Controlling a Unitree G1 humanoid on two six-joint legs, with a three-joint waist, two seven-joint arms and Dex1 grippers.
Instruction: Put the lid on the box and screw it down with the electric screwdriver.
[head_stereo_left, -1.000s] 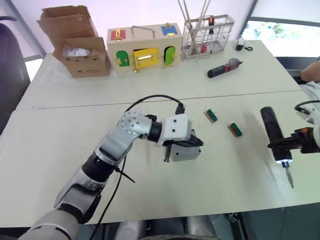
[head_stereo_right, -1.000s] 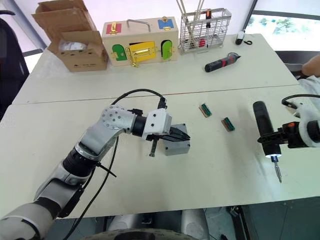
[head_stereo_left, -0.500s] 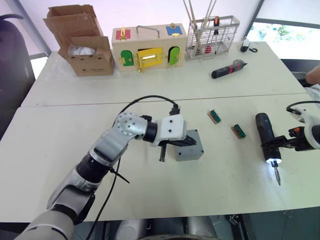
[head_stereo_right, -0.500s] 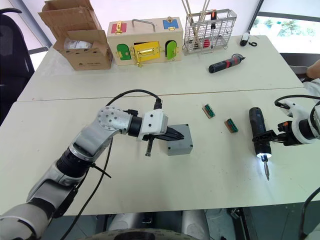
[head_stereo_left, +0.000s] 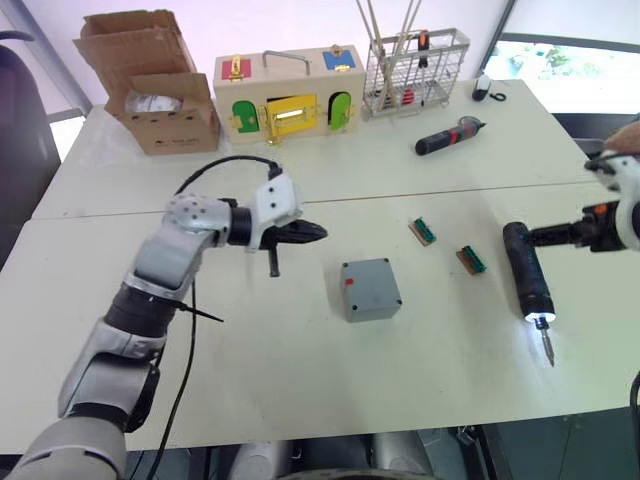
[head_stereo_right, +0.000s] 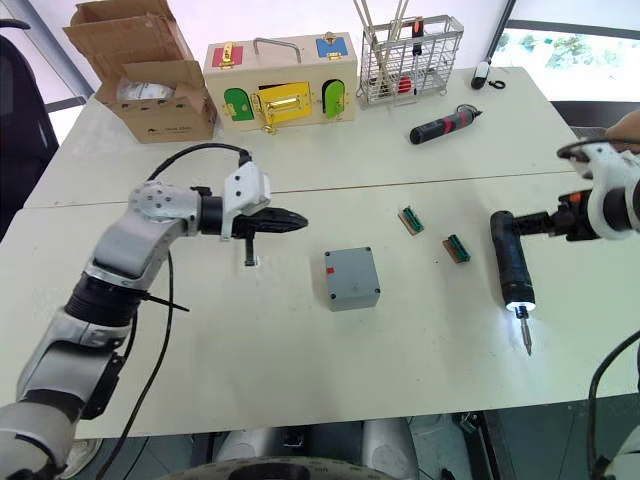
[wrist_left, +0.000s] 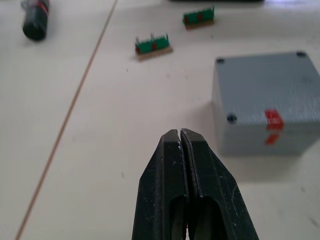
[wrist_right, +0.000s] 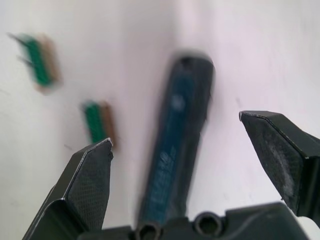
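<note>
Both grippers now off their things: left gripper (head_stereo_left: 318, 231) withdrawn, fingers pressed together; right gripper (wrist_right: 192, 150) spread wide behind released screwdriver (head_stereo_left: 524, 272). Box (head_stereo_left: 369, 289) mid-table, lid (wrist_left: 265, 82) seemingly on. Screws probably pending.

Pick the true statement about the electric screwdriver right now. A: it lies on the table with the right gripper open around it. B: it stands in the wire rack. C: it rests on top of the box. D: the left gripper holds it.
A: the electric screwdriver lies flat on the table, and the right gripper has its fingers spread wide on either side of it.
</note>
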